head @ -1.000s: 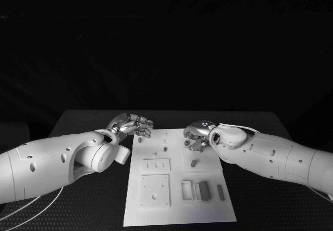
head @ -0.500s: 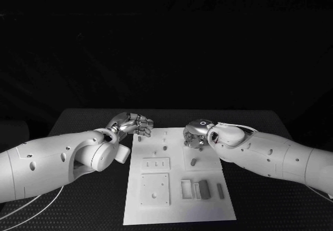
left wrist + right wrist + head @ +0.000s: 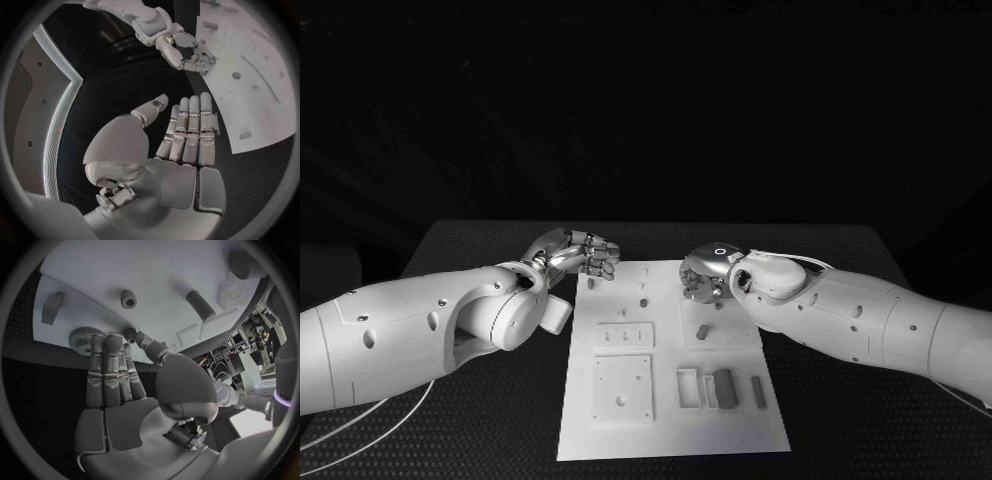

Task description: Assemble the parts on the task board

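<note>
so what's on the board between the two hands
In the head view, the left hand and right hand flank the task board's far end; between them stand two small pegs, with bare white plate around them.

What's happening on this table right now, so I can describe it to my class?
A two-armed robot is working at a white task board on a black table. Its right robot hand reaches down at the board's far right part, fingertips by a small gear-like part, though no grasp is clear. The left robot hand hovers open beside the board's far left corner, holding nothing. Other parts, pegs and blocks, lie or stand across the board.
</note>
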`<state>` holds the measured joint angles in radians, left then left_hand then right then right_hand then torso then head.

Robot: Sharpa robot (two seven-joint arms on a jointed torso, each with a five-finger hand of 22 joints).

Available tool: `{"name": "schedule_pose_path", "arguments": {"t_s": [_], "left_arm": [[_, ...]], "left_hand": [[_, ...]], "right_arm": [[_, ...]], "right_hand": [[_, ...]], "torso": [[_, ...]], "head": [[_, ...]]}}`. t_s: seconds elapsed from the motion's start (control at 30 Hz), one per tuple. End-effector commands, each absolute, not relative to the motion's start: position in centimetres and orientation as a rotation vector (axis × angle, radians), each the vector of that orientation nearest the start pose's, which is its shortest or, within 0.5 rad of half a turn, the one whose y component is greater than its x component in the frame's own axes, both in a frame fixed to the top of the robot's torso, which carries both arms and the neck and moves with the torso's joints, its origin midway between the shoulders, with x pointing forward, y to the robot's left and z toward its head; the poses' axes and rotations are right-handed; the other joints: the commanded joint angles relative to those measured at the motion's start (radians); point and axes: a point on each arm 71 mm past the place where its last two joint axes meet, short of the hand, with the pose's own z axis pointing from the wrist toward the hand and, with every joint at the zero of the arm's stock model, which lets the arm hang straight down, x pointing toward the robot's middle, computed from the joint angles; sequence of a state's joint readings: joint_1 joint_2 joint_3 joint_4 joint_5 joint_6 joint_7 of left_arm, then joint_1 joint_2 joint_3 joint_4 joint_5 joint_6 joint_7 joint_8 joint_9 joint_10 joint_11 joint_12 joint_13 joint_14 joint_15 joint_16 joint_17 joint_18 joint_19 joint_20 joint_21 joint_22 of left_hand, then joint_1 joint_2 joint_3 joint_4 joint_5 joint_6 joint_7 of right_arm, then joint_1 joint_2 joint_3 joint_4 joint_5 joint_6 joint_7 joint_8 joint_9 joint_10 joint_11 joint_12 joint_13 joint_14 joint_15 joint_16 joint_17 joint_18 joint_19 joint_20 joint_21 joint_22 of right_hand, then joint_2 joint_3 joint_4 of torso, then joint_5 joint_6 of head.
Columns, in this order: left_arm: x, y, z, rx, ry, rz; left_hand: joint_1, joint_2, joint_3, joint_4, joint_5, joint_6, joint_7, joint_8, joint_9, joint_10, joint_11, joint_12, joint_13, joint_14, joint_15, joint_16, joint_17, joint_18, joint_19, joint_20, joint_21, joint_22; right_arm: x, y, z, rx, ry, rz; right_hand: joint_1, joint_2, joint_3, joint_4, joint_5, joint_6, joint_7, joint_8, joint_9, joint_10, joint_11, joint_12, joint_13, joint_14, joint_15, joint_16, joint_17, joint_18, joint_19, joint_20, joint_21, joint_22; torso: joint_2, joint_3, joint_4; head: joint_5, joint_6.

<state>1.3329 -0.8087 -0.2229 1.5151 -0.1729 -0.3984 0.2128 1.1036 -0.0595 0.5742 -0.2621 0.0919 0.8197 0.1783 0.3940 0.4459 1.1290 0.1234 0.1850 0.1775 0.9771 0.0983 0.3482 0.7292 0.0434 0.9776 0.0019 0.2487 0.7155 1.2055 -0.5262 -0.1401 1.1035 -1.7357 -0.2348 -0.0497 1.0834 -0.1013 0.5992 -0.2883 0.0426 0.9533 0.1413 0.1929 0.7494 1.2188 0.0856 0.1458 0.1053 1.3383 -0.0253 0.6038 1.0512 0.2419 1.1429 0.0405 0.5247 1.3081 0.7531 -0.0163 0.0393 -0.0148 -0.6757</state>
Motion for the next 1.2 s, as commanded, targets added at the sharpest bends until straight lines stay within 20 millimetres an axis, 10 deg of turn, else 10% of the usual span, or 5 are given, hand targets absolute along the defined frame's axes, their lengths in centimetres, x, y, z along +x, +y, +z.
{"name": "schedule_pose_path", "arguments": {"t_s": [0.03, 1.2], "left_arm": [[49.1, 19.8, -18.8, -0.938, 1.659, -1.285], [49.4, 19.8, -18.8, -0.938, 1.662, -1.281]], "left_hand": [[-0.012, -0.001, -0.001, 0.006, -0.005, -0.005, 0.006, -0.006, -0.002, -0.002, 0.003, -0.005, 0.002, 0.006, 0.005, -0.007, 0.002, 0.020, -0.003, 0.000, -0.006, 0.001], [-0.013, -0.003, -0.001, 0.006, -0.009, -0.008, 0.007, -0.009, -0.003, -0.005, 0.005, -0.011, 0.003, 0.006, 0.005, -0.011, 0.005, 0.020, -0.004, 0.001, -0.007, 0.003]], "right_arm": [[53.6, -15.0, -24.4, -0.561, 1.707, 0.388], [53.3, -13.8, -24.9, -0.583, 1.607, 0.377]], "right_hand": [[0.003, -0.007, -0.003, -0.002, 0.003, 0.004, -0.001, -0.006, -0.002, 0.003, 0.001, -0.007, -0.002, -0.009, 0.000, 0.005, 0.002, 0.017, -0.007, -0.002, 0.007, 0.026], [0.088, -0.001, 0.024, -0.003, 0.003, 0.067, -0.023, 0.004, -0.004, 0.074, -0.023, 0.000, 0.010, 0.021, -0.023, 0.092, 0.059, 0.020, 0.002, -0.025, 0.130, 0.026]], "torso": [[0.000, 0.0000, -0.0011], [0.001, -0.0016, -0.0022]], "head": [[0.001, -0.004], [0.005, -0.002]]}}
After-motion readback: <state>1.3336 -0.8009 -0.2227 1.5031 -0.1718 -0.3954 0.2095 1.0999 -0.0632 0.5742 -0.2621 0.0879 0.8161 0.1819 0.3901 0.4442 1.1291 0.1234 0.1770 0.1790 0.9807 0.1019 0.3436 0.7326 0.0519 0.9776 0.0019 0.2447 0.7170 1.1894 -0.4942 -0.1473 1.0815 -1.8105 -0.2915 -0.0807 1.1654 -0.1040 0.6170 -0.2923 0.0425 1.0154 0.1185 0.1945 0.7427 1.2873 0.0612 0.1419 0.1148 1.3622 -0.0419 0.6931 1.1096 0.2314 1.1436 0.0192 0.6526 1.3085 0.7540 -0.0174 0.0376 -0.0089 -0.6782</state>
